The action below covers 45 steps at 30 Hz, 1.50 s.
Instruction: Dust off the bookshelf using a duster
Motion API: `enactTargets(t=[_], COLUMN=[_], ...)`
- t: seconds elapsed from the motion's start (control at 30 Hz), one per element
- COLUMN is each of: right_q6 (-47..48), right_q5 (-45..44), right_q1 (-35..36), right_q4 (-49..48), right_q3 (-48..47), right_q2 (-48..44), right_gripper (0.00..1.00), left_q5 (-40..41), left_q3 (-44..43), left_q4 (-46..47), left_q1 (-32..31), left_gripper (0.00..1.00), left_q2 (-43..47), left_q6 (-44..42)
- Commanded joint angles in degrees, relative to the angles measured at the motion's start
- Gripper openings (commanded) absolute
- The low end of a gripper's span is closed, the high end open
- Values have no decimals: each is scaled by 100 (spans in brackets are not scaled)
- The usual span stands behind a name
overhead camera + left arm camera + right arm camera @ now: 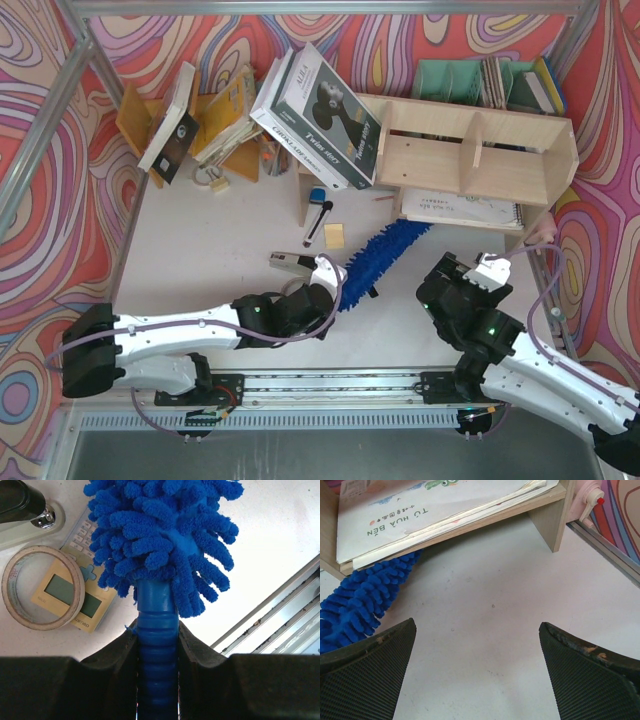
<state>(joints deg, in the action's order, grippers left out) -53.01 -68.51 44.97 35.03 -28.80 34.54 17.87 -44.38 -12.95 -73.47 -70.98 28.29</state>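
Shaggy blue duster; ribbed handle

Left claw in a tight pinch, right claw agape, both arms low.

duster: bright blue, shaggy strands; handle the same blue, ribbed
bookshelf: pale bare wood
backdrop: swirling bands of red, orange, purple and white
table: white
file organizer: green
book rack: orange-yellow
sticky note: yellow
tape roll: cream
calculator: tan, grey display
right gripper: black, pads cross-hatched
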Motion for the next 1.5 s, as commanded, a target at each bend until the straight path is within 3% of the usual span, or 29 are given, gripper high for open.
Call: enactTargets(t=[0.0, 0.47, 0.83, 1.07, 1.47], right_q6=[-161, -154, -173, -190, -200], right_q5=[-188, -232, -250, -251, -234], right_q1=[-7, -6, -6, -10, -6], right_q4=[-7, -33, -13, 9, 5], right_q3=[-78, -19, -21, -13, -26], right_q2=[-16, -212, -231, -238, -214], right_gripper=[99, 99, 99, 99, 99], left_q5=[64, -1256, -1654, -1241, 54], left_q3=[-35, -1529, -2218, -1681, -237], left_q4=[780, 942, 1213, 1174, 391], left_q1=[9, 12, 9, 160, 249], left_gripper=[0, 0, 0, 0, 0], left_q2=[163, -1497, -2369, -2024, -170], left_q6=[-37, -1073, -1314, -995, -510])
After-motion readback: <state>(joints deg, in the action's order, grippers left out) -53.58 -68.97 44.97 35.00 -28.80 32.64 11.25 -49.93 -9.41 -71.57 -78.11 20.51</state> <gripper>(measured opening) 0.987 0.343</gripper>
